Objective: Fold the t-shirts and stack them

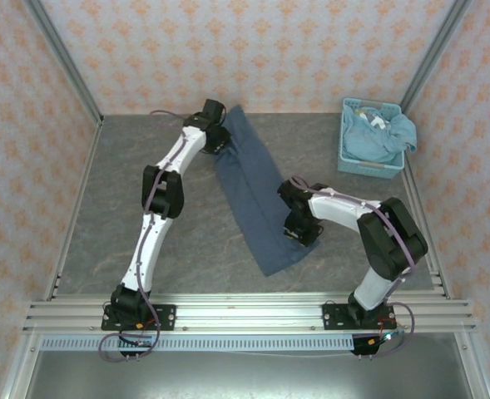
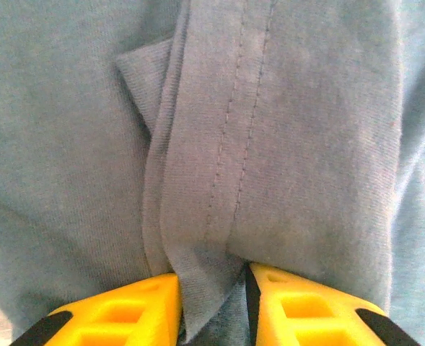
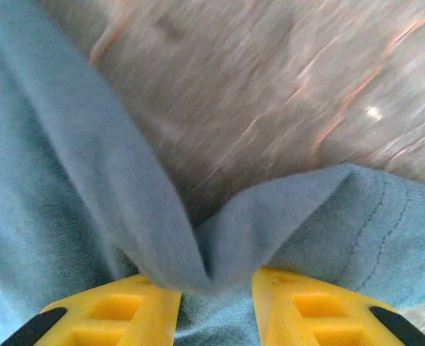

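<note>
Grips the dark slate-blue t-shirt (image 1: 257,199) toward both ends of its long axis, running 11 to 5 o'clock across the mid-tabletop (image 1: 136,166), with left pincer (image 1: 220,138) clenched on the far hem fold and right pincer (image 1: 304,235) clenched on bunched cloth by the near end.

Left gripper (image 2: 212,292): its yellow fingers (image 2: 129,313) are cut off by the wrist view's bottom edge, and from above its own wrist hides the tips. Same story for the right gripper (image 3: 216,288). The dark t-shirt (image 2: 306,144) overruns the frame. The table (image 3: 291,86) is smeared with blur. In the basket (image 1: 368,169), lighter t-shirts (image 1: 378,133) are bundled, count unclear.
</note>
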Controlling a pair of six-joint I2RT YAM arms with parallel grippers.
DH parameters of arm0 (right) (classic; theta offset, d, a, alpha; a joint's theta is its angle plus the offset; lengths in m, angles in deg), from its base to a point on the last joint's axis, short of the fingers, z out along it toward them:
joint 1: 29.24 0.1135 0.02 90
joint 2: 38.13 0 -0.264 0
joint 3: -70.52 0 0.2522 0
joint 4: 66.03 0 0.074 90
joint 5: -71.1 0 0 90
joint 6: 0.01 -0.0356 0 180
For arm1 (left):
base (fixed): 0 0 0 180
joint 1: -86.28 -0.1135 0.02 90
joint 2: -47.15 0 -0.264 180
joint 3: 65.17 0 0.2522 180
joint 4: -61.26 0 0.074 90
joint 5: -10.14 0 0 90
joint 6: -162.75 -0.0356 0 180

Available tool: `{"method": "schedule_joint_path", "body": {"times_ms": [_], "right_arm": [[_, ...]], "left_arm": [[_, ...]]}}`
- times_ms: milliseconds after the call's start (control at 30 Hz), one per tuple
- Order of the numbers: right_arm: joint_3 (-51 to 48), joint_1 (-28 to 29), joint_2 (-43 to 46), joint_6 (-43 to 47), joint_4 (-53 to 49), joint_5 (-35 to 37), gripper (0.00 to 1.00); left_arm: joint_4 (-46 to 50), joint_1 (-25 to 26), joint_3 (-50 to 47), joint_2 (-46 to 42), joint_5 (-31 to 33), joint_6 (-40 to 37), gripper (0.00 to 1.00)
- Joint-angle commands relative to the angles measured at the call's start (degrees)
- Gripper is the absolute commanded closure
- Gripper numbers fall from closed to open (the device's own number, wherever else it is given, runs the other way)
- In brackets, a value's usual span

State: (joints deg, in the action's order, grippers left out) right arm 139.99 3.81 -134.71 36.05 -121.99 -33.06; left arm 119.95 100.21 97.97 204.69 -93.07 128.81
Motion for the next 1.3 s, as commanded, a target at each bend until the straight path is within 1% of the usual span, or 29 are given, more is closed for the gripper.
{"method": "schedule_joint_path", "body": {"times_ms": [0,100,167,233,300,367,400,467,533,667,700,767,833,900,967,1033,1100,1133,1200,1267], "right_arm": [[-2.6,3.5,-3.8,-8.4,5.9,-6.6,0.66],[-1.8,6.2,-5.0,-12.6,8.7,-8.9,0.66],[-0.4,7.8,-6.3,-15.0,9.4,-10.0,0.66],[0.4,8.6,-6.7,-17.0,9.5,-10.3,0.66],[0.9,8.8,-6.0,-18.2,8.4,-9.3,0.66],[1.2,8.6,-4.3,-19.0,6.6,-8.0,0.65],[1.1,8.5,-3.4,-19.2,6.8,-8.1,0.65],[1.9,8.3,-1.7,-18.9,5.8,-8.4,0.62],[3.4,7.7,0.2,-17.6,3.5,-7.6,0.59],[7.0,5.4,5.8,-11.9,-3.4,-2.9,0.56],[7.1,4.4,7.8,-10.1,-4.4,-1.5,0.55],[6.0,2.5,11.8,-6.0,-4.8,0.9,0.53],[4.2,0.4,15.7,0.4,-4.6,3.1,0.51],[2.4,-2.3,18.2,5.9,-4.6,1.7,0.51],[0.1,-4.7,20.1,10.9,-3.2,-2.4,0.5],[-1.8,-5.6,20.8,15.2,-2.4,-6.1,0.5],[-2.9,-5.7,20.1,17.9,-3.0,-8.2,0.49],[-3.6,-5.7,19.6,18.7,-3.1,-9.2,0.49],[-5.3,-5.7,19.3,19.2,-2.5,-10.4,0.49],[-7.2,-5.7,19.4,19.1,-1.5,-11.3,0.49]], "left_arm": [[-3.4,2.5,1.5,5.1,-3.8,4.4,0.69],[-9.7,3.7,2.2,6.3,-3.6,6.0,0.68],[-12.1,4.0,5.0,7.8,-3.6,6.2,0.64],[-11.1,3.9,9.2,9.0,-2.3,4.5,0.59],[-9.3,3.2,11.2,8.4,-0.3,1.8,0.53],[-6.4,2.2,11.2,5.7,2.6,-1.1,0.45],[-5.0,1.7,11.1,4.3,4.1,-2.7,0.42],[-2.1,1.2,10.5,0.4,7.6,-6.9,0.4],[-0.6,1.1,9.1,-3.6,9.7,-10.1,0.39],[6.5,2.1,4.6,-12.6,14.6,-14.9,0.37],[8.2,2.3,1.6,-15.6,14.8,-15.2,0.38],[8.8,2.7,-8.4,-22.5,12.3,-15.3,0.39],[7.2,3.2,-23.7,-31.3,6.8,-14.9,0.42],[4.5,4.2,-39.0,-39.8,0.0,-13.9,0.46],[2.7,5.9,-53.2,-47.2,-6.6,-12.8,0.48],[1.8,8.6,-66.7,-54.6,-12.5,-11.4,0.5],[0.7,12.1,-76.8,-59.7,-16.5,-10.2,0.49],[-0.2,14.4,-80.9,-61.9,-17.6,-8.9,0.47],[-2.2,18.3,-87.2,-64.9,-18.5,-6.9,0.45],[-6.1,20.7,-92.5,-66.1,-19.3,-3.0,0.44]]}}
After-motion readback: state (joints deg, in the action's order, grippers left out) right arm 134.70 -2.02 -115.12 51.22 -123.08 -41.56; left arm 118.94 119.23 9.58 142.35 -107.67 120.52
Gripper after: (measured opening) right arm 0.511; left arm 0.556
